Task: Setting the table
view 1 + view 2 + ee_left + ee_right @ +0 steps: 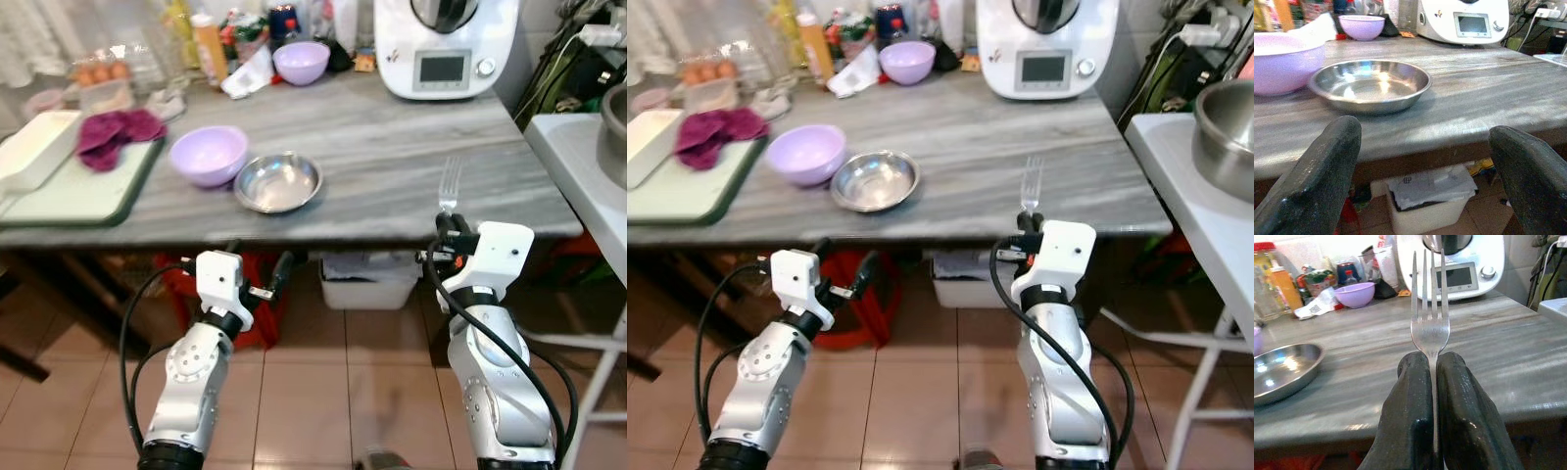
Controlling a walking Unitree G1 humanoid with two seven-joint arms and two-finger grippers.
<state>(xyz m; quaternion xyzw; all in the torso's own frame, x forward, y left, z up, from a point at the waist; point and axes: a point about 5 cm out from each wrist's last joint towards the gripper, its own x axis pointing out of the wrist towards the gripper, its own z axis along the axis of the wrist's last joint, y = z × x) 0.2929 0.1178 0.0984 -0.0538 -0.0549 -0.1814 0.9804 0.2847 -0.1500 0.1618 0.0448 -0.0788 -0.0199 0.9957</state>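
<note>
Fork (1429, 328): level, tines forward, over the table's (392, 147) front edge near its right corner.
Right gripper (1433, 377): fingers clamped on the fork's handle.
Left gripper (1425, 161): fingers apart, above table height just in front of the front edge, facing the steel bowl (278, 182).

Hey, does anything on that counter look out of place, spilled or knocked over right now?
Nothing looks spilled or tipped. The steel dish and lavender bowl sit upright on the marble counter. The one loose item is a crumpled purple cloth on the green-edged board.
</note>
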